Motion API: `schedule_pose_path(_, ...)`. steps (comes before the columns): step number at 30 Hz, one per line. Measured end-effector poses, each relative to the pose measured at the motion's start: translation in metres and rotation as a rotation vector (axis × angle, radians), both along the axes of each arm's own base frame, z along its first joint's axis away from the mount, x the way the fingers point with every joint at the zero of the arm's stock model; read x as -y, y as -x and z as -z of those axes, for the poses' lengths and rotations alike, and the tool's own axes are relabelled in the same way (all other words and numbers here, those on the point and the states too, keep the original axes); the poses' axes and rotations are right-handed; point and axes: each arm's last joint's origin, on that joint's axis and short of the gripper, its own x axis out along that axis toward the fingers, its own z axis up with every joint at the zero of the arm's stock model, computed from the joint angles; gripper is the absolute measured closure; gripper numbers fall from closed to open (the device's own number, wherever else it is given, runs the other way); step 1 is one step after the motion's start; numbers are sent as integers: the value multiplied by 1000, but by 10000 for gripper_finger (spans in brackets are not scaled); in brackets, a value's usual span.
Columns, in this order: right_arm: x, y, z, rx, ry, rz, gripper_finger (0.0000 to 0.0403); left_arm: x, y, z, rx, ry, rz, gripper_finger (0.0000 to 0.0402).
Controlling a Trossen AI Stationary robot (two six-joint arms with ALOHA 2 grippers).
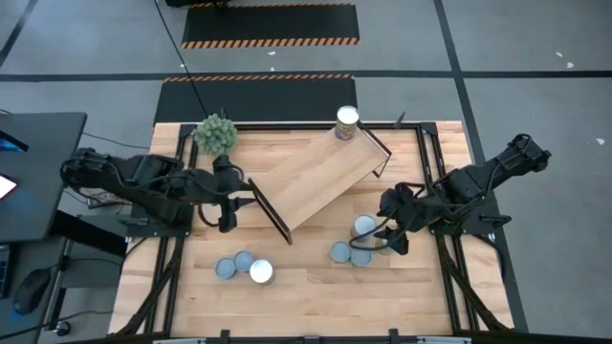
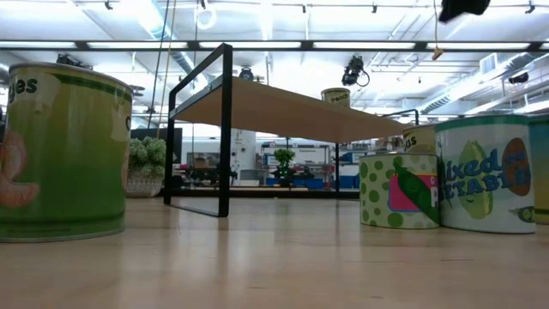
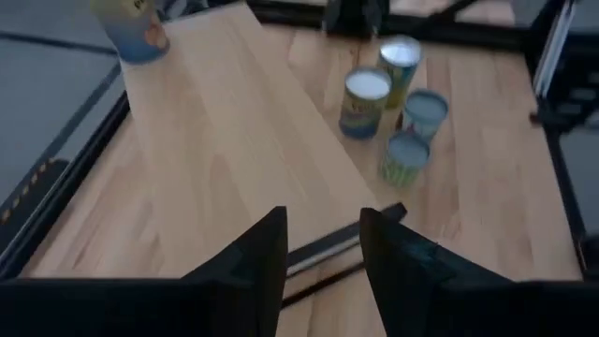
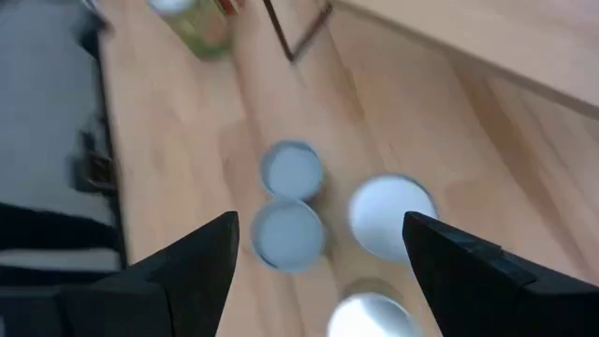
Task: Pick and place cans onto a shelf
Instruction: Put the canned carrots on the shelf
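Observation:
The shelf [image 1: 316,172] lies slantwise across the table's middle, standing on its black end frames [image 2: 225,129]. One can [image 1: 347,122] stands on its far right end. Several cans [image 1: 360,244] stand grouped on the table right of the middle, and three cans [image 1: 244,268] stand near the front left. My right gripper [image 4: 318,271] is open above the right group, its fingers well above the cans [image 4: 288,234] without touching. My left gripper [image 3: 323,253] is partly open and empty by the shelf's left end [image 3: 328,248]; it also shows in the high view [image 1: 237,199].
A spiky green plant ball [image 1: 215,134] sits at the table's far left corner. The black table frame [image 1: 430,172] runs along the table's edges. Bare wood [image 1: 306,296] lies along the front between the two can groups.

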Motion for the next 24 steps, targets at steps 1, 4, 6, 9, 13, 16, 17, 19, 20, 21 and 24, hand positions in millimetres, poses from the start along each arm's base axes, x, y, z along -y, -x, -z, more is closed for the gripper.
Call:
schedule_pose_path(1, 0, 0, 2, -20, 15, -5, 94, -1, 2, 5, 18, 17, -11, 260)
schedule_pose_path(4, 0, 0, 9, -94, 65, -2, 94, -3, 9, 24, 56, 57, -40, 260)
schedule_pose_path(6, 1, 1, 12, -125, 82, 0, 94, -5, 15, 36, 80, 93, -63, 260)
schedule_pose_path(9, 2, 3, 13, -142, 71, 34, 94, -8, 24, 53, 109, 146, -113, 260)
schedule_pose_path(13, 7, 12, 13, -157, 40, 109, 92, -13, 40, 68, 180, 208, -167, 260)
schedule_pose_path(16, 8, 19, 14, -164, 27, 127, 86, -17, 52, 74, 248, 240, -213, 260)
schedule_pose_path(17, 8, 20, 15, -162, 24, 127, 82, -19, 56, 75, 270, 247, -228, 260)
schedule_pose_path(19, 8, 21, 17, -175, 21, 121, 74, -22, 65, 76, 313, 267, -264, 260)
schedule_pose_path(20, 7, 22, 19, -189, 21, 114, 70, -23, 68, 76, 331, 278, -281, 260)
schedule_pose_path(21, 6, 22, 21, -204, 19, 105, 67, -25, 72, 77, 342, 286, -292, 259)
schedule_pose_path(24, 1, 23, 29, -236, 24, 75, 61, -28, 81, 77, 374, 308, -317, 253)
